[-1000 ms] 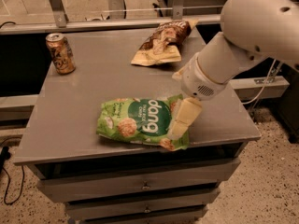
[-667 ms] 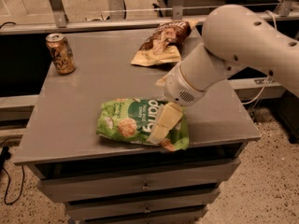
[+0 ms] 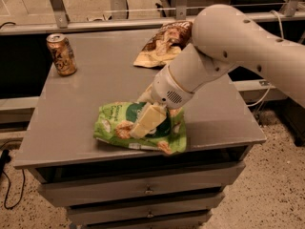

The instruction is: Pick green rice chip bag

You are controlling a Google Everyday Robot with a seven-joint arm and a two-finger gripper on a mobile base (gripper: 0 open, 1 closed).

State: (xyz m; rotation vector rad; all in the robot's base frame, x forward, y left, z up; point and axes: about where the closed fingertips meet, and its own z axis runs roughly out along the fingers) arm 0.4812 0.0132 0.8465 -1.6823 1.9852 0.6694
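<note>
The green rice chip bag (image 3: 114,125) lies flat near the front edge of the grey table (image 3: 95,85), a bright green crinkly pouch with chip pictures. My gripper (image 3: 145,120) is down on the middle of the bag, coming in from the right on the big white arm (image 3: 228,46). One cream-coloured finger (image 3: 148,119) rests on the bag's top face and covers its lettering. The other finger is hidden.
A brown-and-cream snack bag (image 3: 162,44) lies at the table's back right. A gold drink can (image 3: 61,54) stands at the back left. Grey drawers (image 3: 143,190) sit under the tabletop. A metal rail (image 3: 95,25) runs behind the table.
The gripper has moved left, from the bag's right end to over its middle. The arm has swung in over the table. The bag has shifted slightly left.
</note>
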